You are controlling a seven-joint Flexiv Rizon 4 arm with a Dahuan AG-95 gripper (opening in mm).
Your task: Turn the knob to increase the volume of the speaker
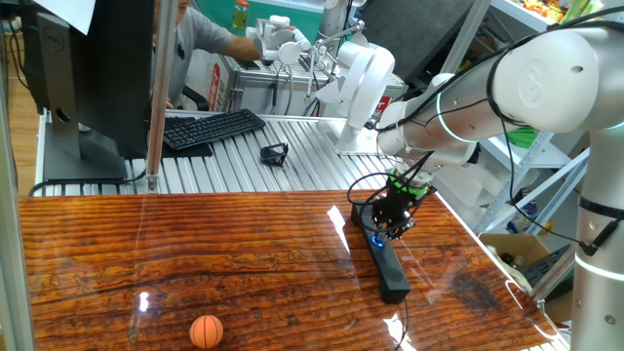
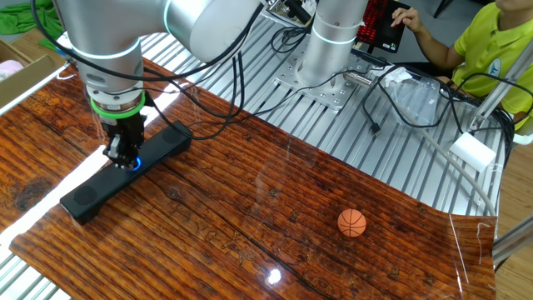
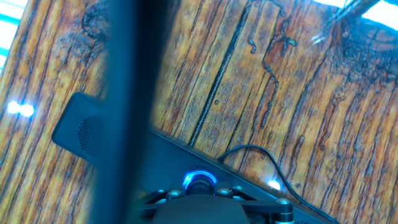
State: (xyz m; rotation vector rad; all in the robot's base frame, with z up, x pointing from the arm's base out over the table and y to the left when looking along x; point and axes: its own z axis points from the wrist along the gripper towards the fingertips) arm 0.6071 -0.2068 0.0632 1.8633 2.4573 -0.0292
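Observation:
The long black bar speaker (image 1: 393,274) lies on the wooden table near its right side; it also shows in the other fixed view (image 2: 90,197) and in the hand view (image 3: 87,134). Its knob (image 3: 200,182) is small, round and black with a blue glowing ring, and its blue light shows in both fixed views (image 1: 376,240) (image 2: 133,164). My gripper (image 1: 395,222) points straight down onto the speaker's knob. In the hand view the two fingertips (image 3: 224,191) stand close on either side of the knob, closed around it.
An orange basketball (image 1: 206,331) lies near the table's front edge (image 2: 351,222). A black keyboard (image 1: 210,127) and a small black clip (image 1: 274,153) lie on the metal slats behind. The speaker's cable (image 3: 261,155) curls beside it. A blurred dark band (image 3: 130,93) crosses the hand view.

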